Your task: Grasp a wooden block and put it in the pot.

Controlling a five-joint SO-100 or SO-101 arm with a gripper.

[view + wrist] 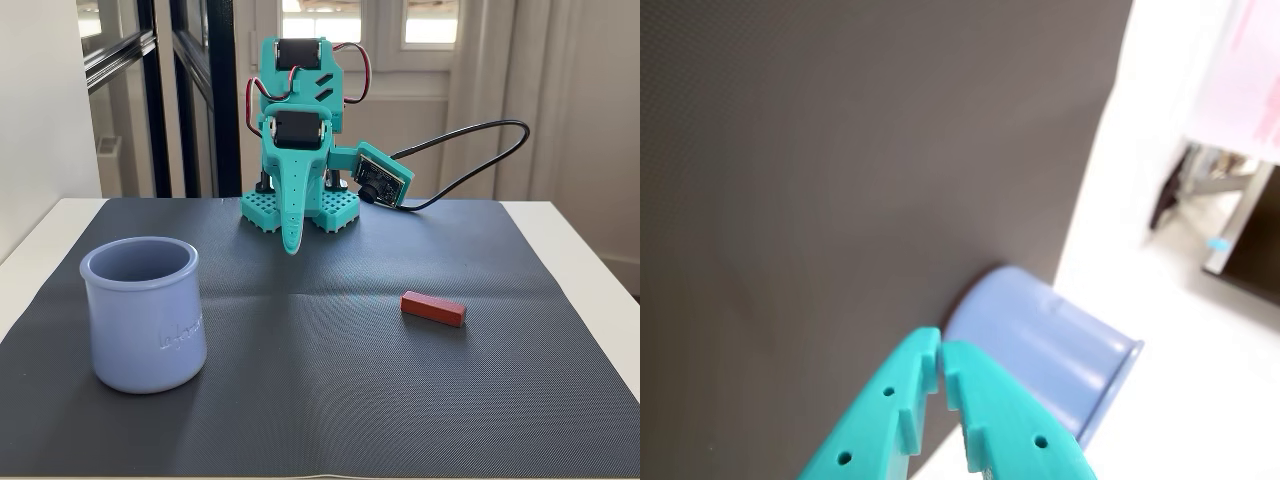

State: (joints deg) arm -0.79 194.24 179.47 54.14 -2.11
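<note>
Out in front of the folded arm, on the dark mat (330, 380), the two things of the task lie well apart from the jaws and from each other, which reads as a starting layout: nothing has been picked up yet. The wooden block (433, 308) rests flat on the mat, ahead of the fingertips and off to the right in the fixed view, with bare mat all round it, so a grasp from above looks unobstructed. The pot (143, 314) stands upright with its mouth open upward, ahead of the tips and to the left in that view; in the wrist view it sits just beyond the fingertips, slightly right. The gripper (291, 245) hangs tip-down close before the arm's base, seemingly a rest pose, short of both objects. Its two teal fingers (895, 400) are pressed together at the tips, with nothing between them and no contact with the block or the pot. The block is outside the wrist view.
</note>
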